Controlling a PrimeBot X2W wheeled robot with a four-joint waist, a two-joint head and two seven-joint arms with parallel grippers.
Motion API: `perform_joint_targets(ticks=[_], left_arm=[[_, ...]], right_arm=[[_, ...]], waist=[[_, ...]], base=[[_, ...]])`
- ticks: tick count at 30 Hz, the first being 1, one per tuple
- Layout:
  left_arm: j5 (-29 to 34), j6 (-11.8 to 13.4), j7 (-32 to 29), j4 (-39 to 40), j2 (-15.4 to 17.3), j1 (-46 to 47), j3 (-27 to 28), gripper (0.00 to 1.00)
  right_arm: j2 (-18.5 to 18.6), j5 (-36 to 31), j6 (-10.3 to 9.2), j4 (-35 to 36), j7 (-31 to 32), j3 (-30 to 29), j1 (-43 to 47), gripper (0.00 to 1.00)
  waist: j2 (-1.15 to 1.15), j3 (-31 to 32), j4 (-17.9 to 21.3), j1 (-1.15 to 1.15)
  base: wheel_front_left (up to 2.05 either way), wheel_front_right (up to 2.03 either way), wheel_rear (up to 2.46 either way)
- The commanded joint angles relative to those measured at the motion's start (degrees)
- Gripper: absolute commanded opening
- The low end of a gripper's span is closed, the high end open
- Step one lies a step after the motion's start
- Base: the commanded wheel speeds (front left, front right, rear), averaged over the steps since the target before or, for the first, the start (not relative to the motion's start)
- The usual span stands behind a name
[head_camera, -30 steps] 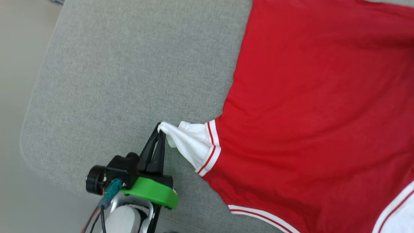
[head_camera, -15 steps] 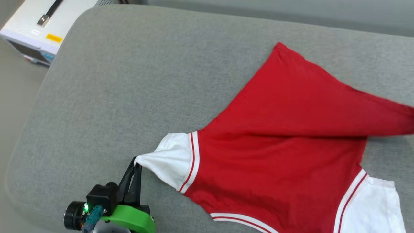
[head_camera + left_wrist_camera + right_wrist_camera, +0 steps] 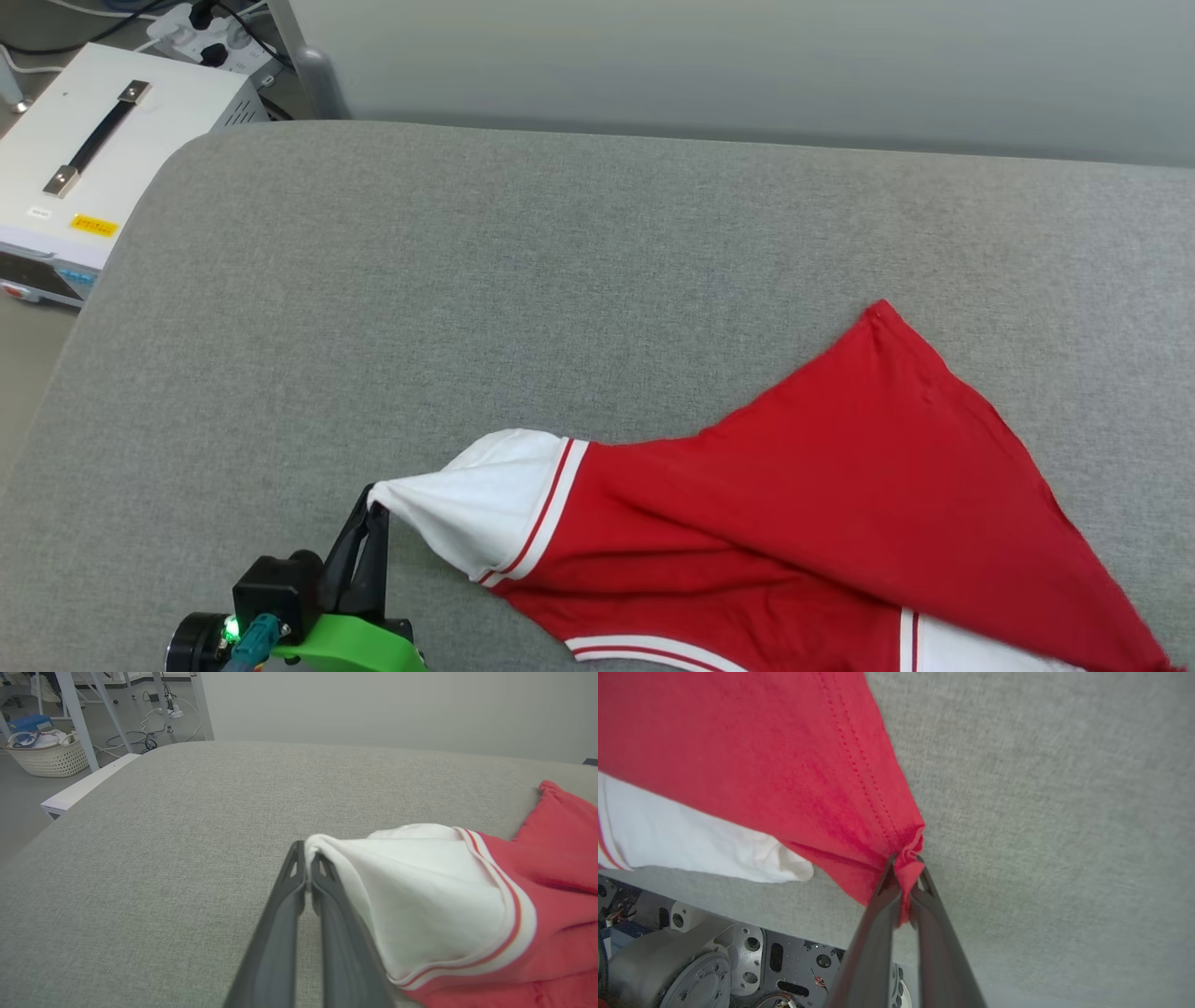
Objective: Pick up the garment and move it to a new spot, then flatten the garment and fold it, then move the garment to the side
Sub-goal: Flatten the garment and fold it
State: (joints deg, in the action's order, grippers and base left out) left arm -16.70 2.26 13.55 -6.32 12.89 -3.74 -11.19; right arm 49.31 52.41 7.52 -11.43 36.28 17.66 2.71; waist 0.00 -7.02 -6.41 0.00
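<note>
Fingers (image 3: 280,933) of the left gripper (image 3: 375,499) clamp the white sleeve (image 3: 485,509) tip of the shirt (image 3: 840,485) at seven o'clock on the grey pad (image 3: 467,280). The right gripper (image 3: 906,870) pinches a red corner, seemingly the hem. The shirt lies stretched from six to four o'clock.

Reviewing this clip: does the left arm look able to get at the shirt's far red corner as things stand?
Probably not yet: the left gripper is shut on the white sleeve of the shirt. The grey surface between it and the corner is bare, so only that grip holds it back.
</note>
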Motion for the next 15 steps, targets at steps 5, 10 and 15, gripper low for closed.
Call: perform_joint_targets(ticks=[5,10,15], left_arm=[[-0.45,0.63,0.04,-0.15,0.51,-1.00,-0.09,0.00],[-0.65,0.94,0.08,-0.19,0.50,-1.17,-0.20,0.00],[-0.56,1.08,0.04,0.13,0.64,-0.84,-0.53,0.00]], right_arm=[[-3.85,-0.89,-0.03,0.49,0.51,-0.20,7.08,0.00],[-6.74,-1.71,-0.03,1.09,-1.88,-5.51,6.82,1.00],[-7.26,-2.72,-0.03,6.05,-4.79,-12.67,2.63,1.00]], waist=[[0.00,0.56,0.41,0.00],[0.00,0.79,0.88,0.00],[0.00,0.78,0.98,0.00]], base=[[0.00,0.00,0.00],[0.00,0.00,0.00],[0.00,0.00,0.00]])
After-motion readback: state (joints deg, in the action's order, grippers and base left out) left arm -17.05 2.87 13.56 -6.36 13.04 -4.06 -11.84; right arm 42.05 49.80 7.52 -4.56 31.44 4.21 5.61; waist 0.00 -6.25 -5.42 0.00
